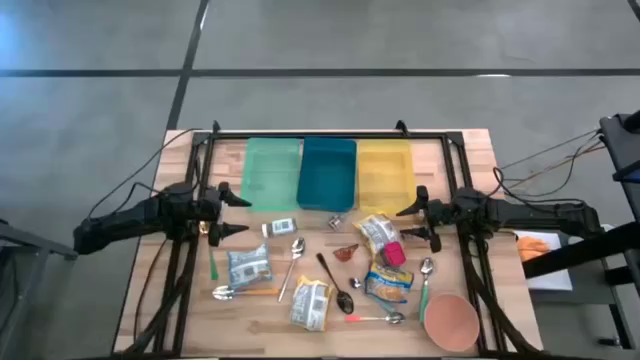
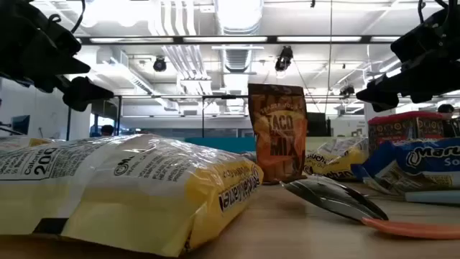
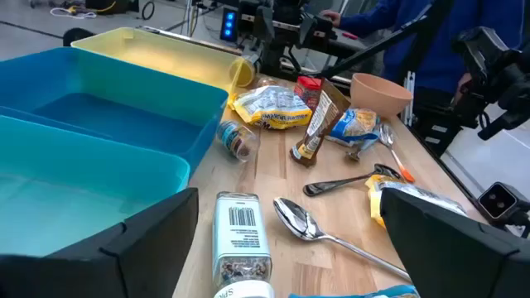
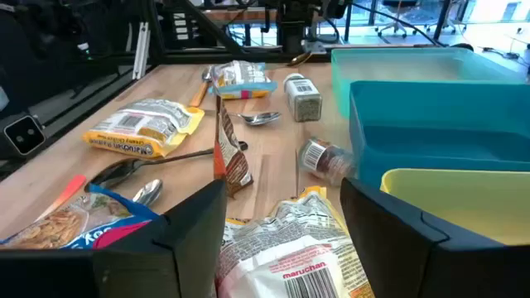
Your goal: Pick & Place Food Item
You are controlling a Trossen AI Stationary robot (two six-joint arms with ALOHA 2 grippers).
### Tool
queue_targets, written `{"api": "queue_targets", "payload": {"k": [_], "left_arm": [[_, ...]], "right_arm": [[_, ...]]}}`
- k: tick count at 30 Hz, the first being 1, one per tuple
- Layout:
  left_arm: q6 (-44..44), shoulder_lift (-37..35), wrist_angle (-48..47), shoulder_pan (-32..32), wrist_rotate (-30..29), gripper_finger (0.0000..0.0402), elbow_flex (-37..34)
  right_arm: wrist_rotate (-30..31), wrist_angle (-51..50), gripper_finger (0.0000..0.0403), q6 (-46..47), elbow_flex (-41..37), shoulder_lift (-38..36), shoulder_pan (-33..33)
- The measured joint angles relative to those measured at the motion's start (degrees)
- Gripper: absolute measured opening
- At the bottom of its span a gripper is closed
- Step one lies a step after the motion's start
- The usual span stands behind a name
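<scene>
Two open, empty hands, left hand [image 1: 232, 212] and right hand [image 1: 414, 220], flank crinkled packets [image 1: 378, 232]

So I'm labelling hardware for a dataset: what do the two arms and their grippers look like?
Both arms are matte black, jointed and slim. The left gripper and right gripper each have two black, flat, tapering fingers. Black cables trail from each arm off the table.

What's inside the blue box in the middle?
Nothing that shows. From above, the blue box looks bare inside, and the left wrist view shows only its smooth floor. The corner under its near wall is hidden there. The small spice jar lies outside it, on the table.
</scene>
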Motion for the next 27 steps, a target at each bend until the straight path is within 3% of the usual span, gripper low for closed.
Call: {"api": "queue_targets", "payload": {"k": [27], "left_arm": [[0.0, 0.0, 0.0, 0.0, 0.0, 0.0385, 0.0]], "right_arm": [[0.0, 0.0, 0.0235, 0.1, 0.0, 0.0, 0.0]]}}
